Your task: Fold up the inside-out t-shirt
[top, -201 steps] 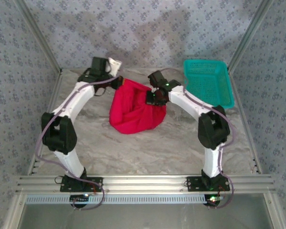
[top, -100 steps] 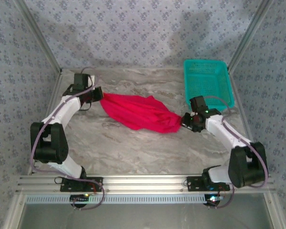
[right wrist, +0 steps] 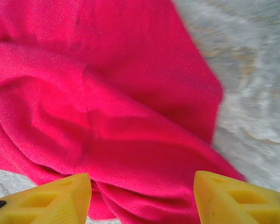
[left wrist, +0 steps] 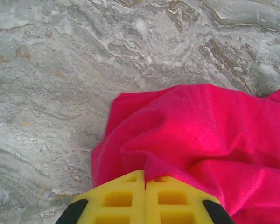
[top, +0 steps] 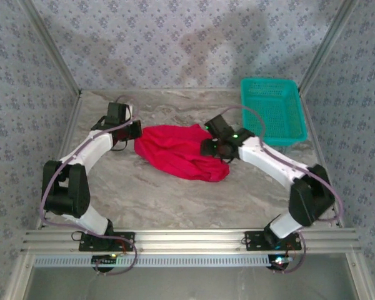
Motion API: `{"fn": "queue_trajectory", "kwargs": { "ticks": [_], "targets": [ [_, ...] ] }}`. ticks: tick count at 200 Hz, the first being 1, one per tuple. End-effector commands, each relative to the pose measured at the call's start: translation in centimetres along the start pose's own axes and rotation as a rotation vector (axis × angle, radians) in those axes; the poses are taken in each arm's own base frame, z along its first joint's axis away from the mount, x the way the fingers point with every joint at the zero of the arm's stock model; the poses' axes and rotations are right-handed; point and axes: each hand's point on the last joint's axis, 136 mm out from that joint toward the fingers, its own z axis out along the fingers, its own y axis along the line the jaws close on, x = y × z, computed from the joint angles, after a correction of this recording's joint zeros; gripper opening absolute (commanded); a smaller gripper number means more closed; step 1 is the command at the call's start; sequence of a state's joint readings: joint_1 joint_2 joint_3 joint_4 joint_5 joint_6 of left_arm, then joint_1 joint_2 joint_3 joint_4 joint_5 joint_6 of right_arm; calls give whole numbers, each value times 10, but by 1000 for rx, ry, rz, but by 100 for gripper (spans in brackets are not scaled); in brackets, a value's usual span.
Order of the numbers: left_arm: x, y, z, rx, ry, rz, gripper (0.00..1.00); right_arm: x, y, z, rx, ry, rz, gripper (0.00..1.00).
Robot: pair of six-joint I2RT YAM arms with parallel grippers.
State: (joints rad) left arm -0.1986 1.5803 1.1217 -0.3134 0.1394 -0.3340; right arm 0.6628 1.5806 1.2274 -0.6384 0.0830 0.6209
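Nearest the bases, bare counter runs up to the shirt's near edge. At mid-counter the shirt lies in a rumpled red heap, bunched rather than spread, with no sleeve, collar or tag that I can pick out.

At the shirt's left end the left arm reaches in low, and the left jaws are closed on a fold of cloth. From the left wrist, the two yellow fingers meet with red cloth pinched at their tips, and counter shows beyond the shirt's edge. That grip probably serves as an anchor, pinning one end so the other can be drawn out.

At the shirt's right end the right arm hangs over the cloth, and the right jaws stand wide, holding nothing. From the right wrist, the fingers are far apart, with folds of shirt lying beyond them. I judge this as readiness for a fresh hold, since the heap needs spreading flat before any fold.

Beyond the shirt, to its far right, a teal basket sits apart from the cloth.
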Motion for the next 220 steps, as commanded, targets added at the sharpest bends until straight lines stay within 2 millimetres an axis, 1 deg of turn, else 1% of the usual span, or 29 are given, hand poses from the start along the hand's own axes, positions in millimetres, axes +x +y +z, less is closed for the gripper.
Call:
{"fn": "queue_trajectory", "kwargs": {
  "ticks": [1,29,36,43,45,46,50,51,52,57,61,64,75,90,110,114,137,155,165,171,179,193,198,205,209,210,214,217,220],
  "targets": [
    [-13,-2,-17,-11,-50,22,0,21,19,25,18,104,-85,61],
    [-15,5,-23,-36,-62,28,0,44,10,52,88,215,-113,62],
    [-17,9,-26,-48,-67,23,0,46,5,56,111,230,-118,59],
    [-20,14,-29,-60,-73,14,0,47,-2,61,138,244,-128,47],
    [-21,15,-30,-62,-74,11,0,46,-6,61,152,248,-133,40],
    [-21,17,-31,-65,-75,9,0,46,-6,61,152,248,-133,40],
    [-23,20,-33,-71,-78,2,0,44,-10,62,168,254,-136,28],
    [-24,21,-34,-73,-80,-2,0,43,-12,61,178,257,-136,22],
    [-25,22,-35,-74,-82,-4,0,43,-12,61,178,257,-136,22],
    [-28,26,-38,-80,-89,-16,0,39,-18,58,196,264,-142,6],
    [-30,31,-41,-86,-95,-25,0,36,-20,56,203,265,-145,0],
    [-33,34,-43,-91,-101,-34,0,32,-22,52,206,262,-145,0],
    [-41,44,-53,-105,-123,-57,0,16,-24,30,211,228,-153,0],
    [-54,56,-67,-129,-156,-83,0,-14,-18,-16,165,136,-149,0],
    [-72,68,-89,-153,-209,-104,0,-50,-2,-86,-16,-6,-91,0],
    [-75,71,-94,-158,-219,-107,0,-58,2,-104,-76,-42,-68,0],
    [-94,77,-125,-179,-283,-114,0,-80,3,-169,-293,-154,51,0],
    [-106,69,-154,-177,-343,-96,0,-88,2,-200,-438,-199,130,0],
    [-112,63,-170,-165,-381,-94,0,-90,1,-205,-504,-203,174,0],
    [-114,60,-179,-158,-406,-97,0,-93,1,-205,-545,-204,210,0],
    [-117,54,-188,-136,-437,-100,0,-93,-1,-194,-570,-185,246,0],
    [-117,42,-189,-91,-451,-102,0,-91,-19,-153,-491,-151,286,0],
    [-115,38,-185,-78,-439,-98,0,-89,-27,-134,-447,-133,295,0],
    [-110,32,-174,-69,-415,-87,0,-82,-38,-103,-389,-86,316,7],
    [-107,28,-166,-67,-397,-80,0,-78,-48,-82,-336,-56,322,9],
    [-106,28,-164,-67,-391,-78,0,-78,-48,-82,-336,-56,322,9],
    [-101,24,-154,-66,-367,-68,0,-75,-59,-64,-279,-35,339,10],
    [-98,21,-147,-66,-349,-60,0,-71,-70,-49,-221,-16,305,12],
    [-94,19,-138,-67,-329,-51,0,-70,-75,-42,-195,-5,302,14]
  ]
}}
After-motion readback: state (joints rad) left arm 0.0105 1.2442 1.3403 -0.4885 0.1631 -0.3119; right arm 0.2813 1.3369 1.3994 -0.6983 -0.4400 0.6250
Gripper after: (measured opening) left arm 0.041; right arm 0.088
